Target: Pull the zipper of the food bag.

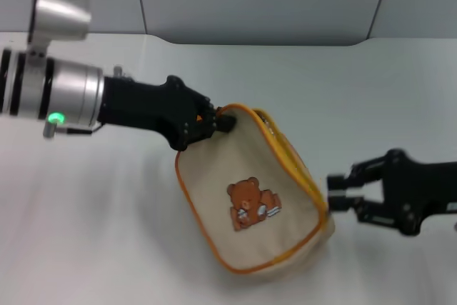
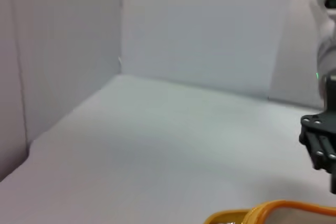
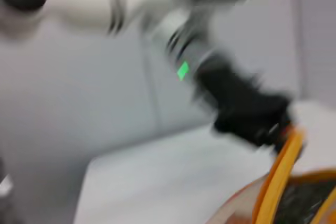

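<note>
Two grippers flank the food bag [image 1: 250, 198]: left gripper [image 1: 223, 123] clamps its corner, right gripper [image 1: 334, 192] nearly closed.

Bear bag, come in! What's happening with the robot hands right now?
Left gripper clamped on food bag top corner. Right gripper nearly closed beside bag's zipper edge. Nothing in the way.

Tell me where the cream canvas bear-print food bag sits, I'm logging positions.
In the head view the cream canvas food bag lies centre on the white table, between the left gripper and right gripper.
</note>
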`<state>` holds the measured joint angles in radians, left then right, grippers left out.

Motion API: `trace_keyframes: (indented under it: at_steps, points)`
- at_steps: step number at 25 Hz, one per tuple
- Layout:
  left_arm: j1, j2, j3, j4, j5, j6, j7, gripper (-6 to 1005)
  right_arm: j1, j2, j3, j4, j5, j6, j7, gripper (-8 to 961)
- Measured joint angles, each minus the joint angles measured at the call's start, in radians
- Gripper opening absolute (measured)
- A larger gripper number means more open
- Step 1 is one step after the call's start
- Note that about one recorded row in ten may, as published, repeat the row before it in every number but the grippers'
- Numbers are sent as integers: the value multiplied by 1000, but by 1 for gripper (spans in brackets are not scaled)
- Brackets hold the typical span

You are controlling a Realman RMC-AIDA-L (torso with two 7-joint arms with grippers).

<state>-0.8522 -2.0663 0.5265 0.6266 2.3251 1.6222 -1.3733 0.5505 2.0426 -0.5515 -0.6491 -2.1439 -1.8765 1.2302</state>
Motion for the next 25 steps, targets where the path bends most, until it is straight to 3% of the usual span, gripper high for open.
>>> trace_keyframes:
  at_steps: [3,9,11,17,18,19,22,24,25]
  points:
    - [60,-2,2,-41,-71,-33,-12,129,-17,-3,52,31,50,3,-5,143]
    - [161,-3,1,-124,-180,-76,-12,150,-36,4,55,73,166,16,-15,372]
    - [191,0,0,-120,-237,-60,-16,157,-40,4,56,78,186,15,-19,501]
    - [274,18,7,-114,-386,83,40,419,-40,-5,36,103,220,-33,-25,789]
    - [288,20,9,-119,-397,139,80,454,-38,-6,25,104,205,-43,-25,793]
    - [309,20,19,-130,-395,275,189,488,-35,-8,-1,104,177,-61,-29,798]
    - [321,19,38,-133,-392,336,242,591,-35,-8,-37,105,155,-81,-47,811]
    - [338,19,162,-138,-382,366,274,668,-42,-5,-83,102,146,-88,-67,820]
    - [338,19,162,-138,-382,366,274,711,-42,-5,-83,102,146,-88,-67,825]
